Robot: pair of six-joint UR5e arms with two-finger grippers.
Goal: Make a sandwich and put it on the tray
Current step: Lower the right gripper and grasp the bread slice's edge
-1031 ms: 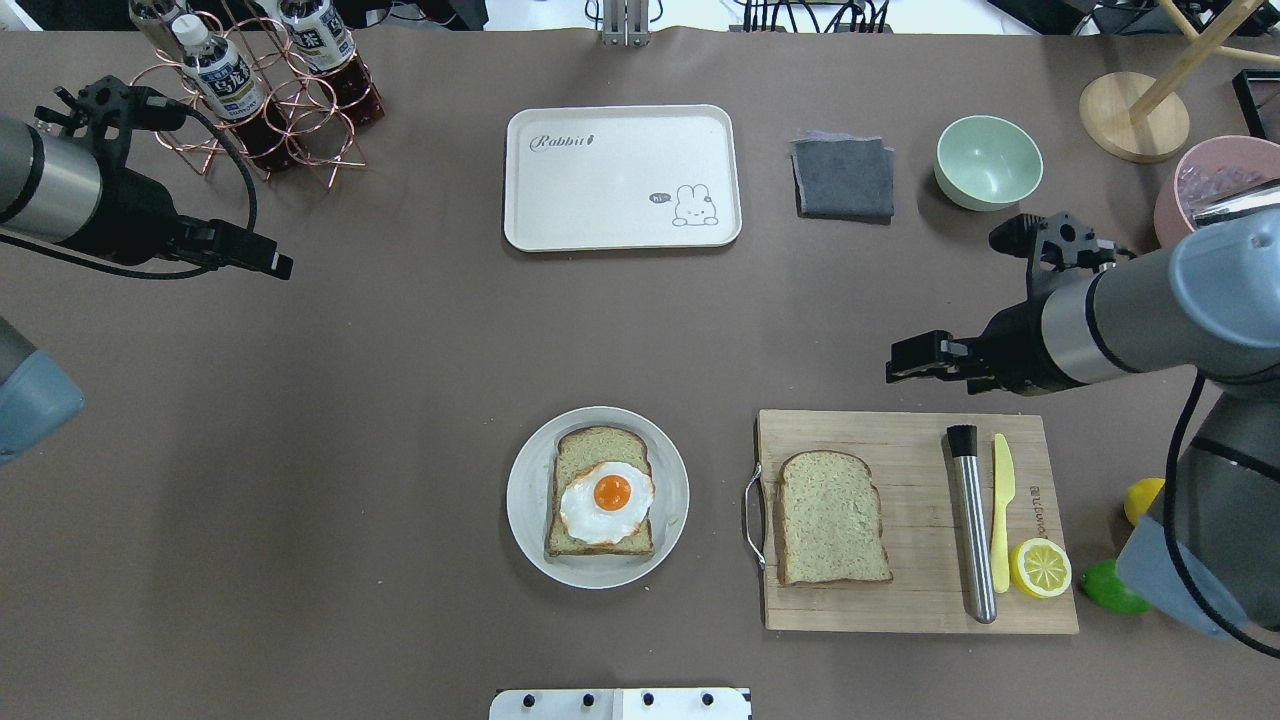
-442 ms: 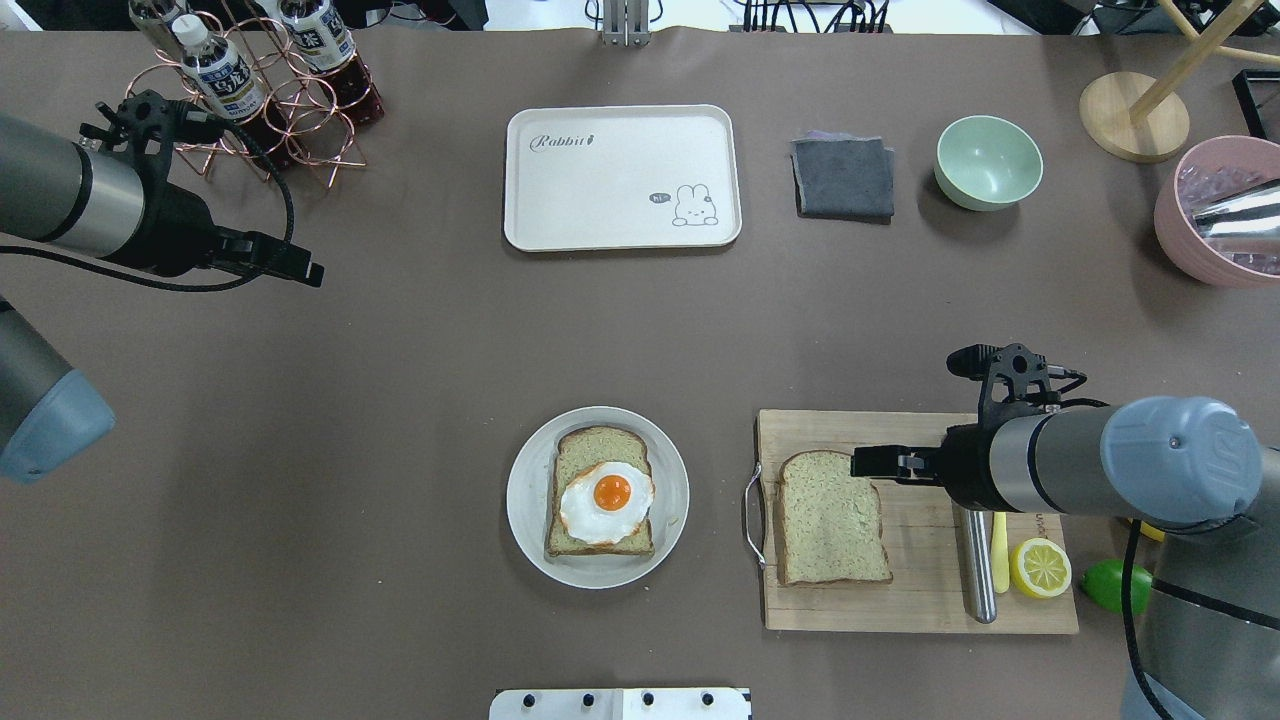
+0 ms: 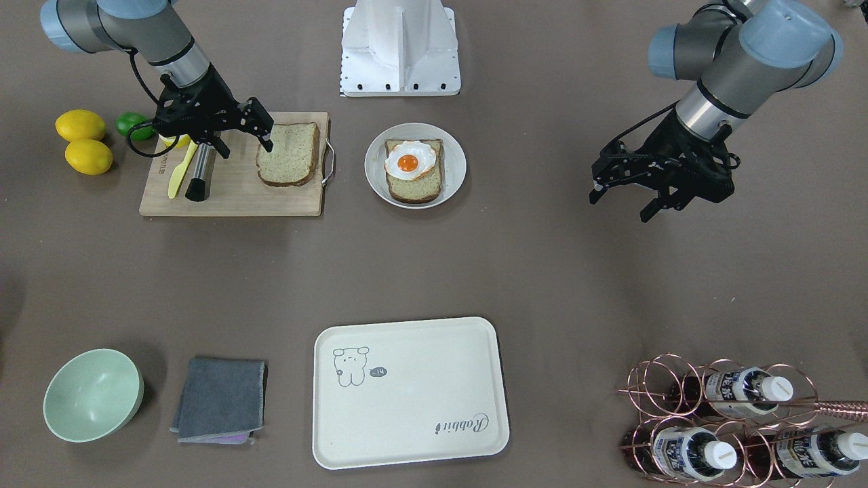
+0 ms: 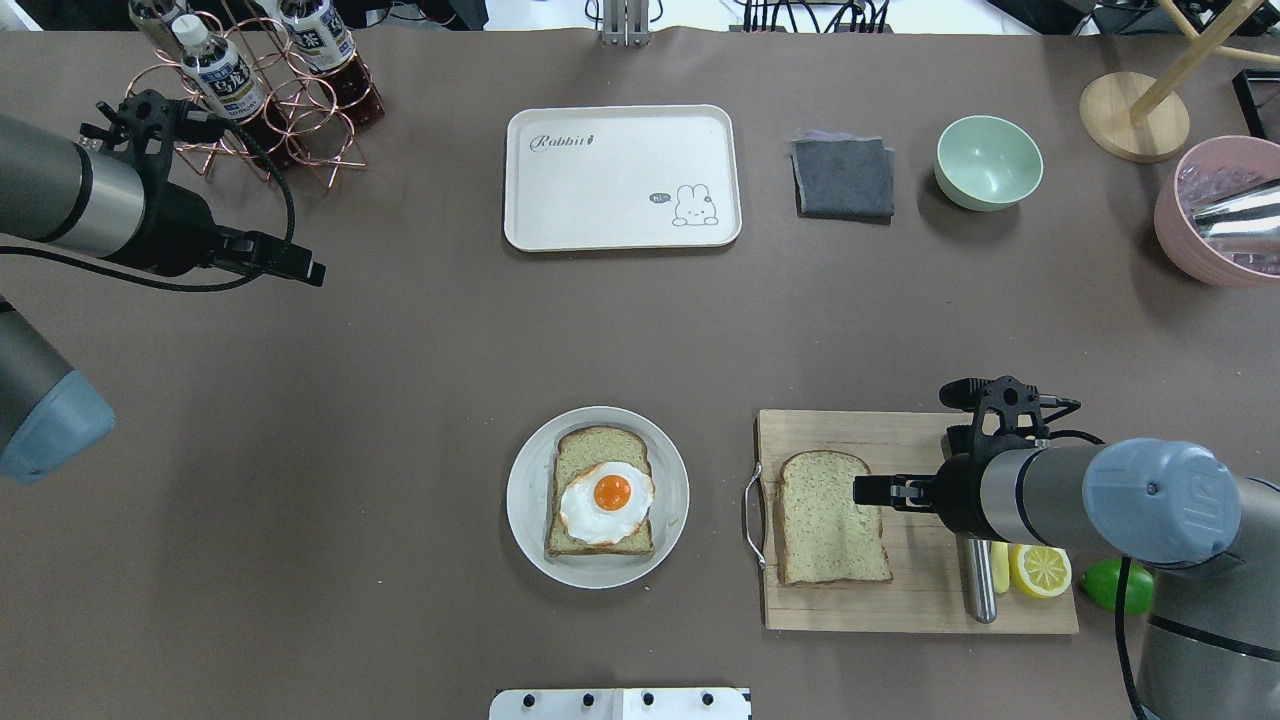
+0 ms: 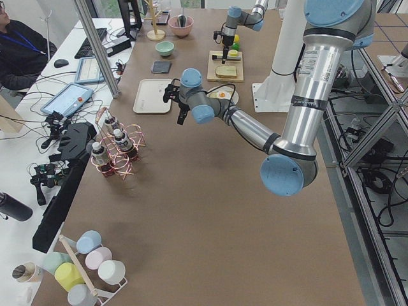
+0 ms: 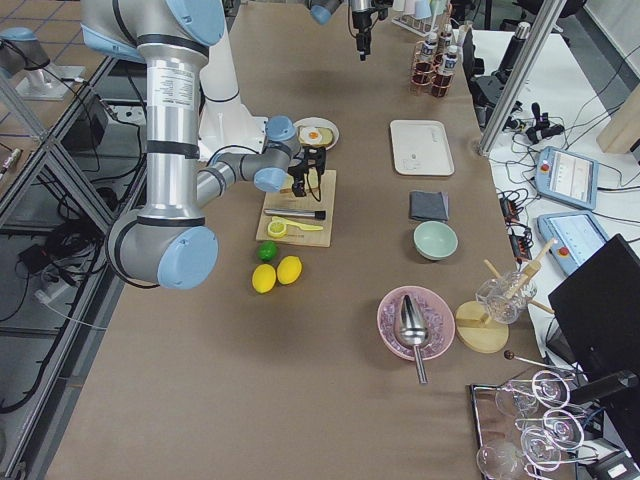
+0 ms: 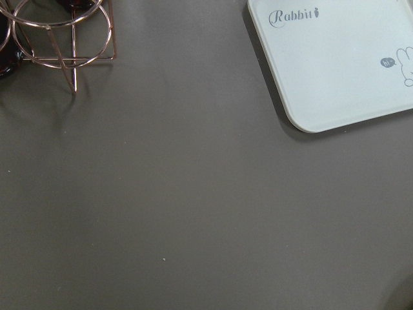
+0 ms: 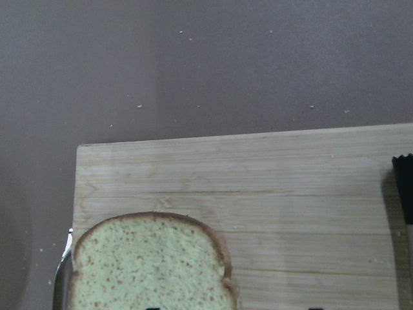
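One slice of speckled brown-crusted bread (image 4: 601, 448) lies on a round white plate (image 4: 522, 500) with a fried egg (image 4: 607, 500) on top. A second slice (image 4: 830, 520) lies bare on the wooden cutting board (image 4: 920, 600); it also shows in the right wrist view (image 8: 151, 265). My right gripper (image 4: 868, 492) is open and empty, low over the board at that slice's right edge (image 3: 245, 149). My left gripper (image 4: 305, 270) is open and empty above the table at the far left (image 3: 618, 209). The cream tray (image 4: 620, 175) stands empty at the back (image 7: 342, 64).
On the board lie a steel muddler (image 4: 978, 585), a yellow knife (image 4: 1000, 570) and a lemon half (image 4: 1040, 568); a lime (image 4: 1110, 585) and two lemons (image 3: 81, 125) lie beside it. A copper bottle rack (image 4: 260, 90), grey cloth (image 4: 843, 178), green bowl (image 4: 988, 160) and pink bowl (image 4: 1215, 210) stand at the back.
My right arm has swung toward the robot and down, from beyond the board to the bare slice's right edge. My left gripper shifted slightly right, then held still.
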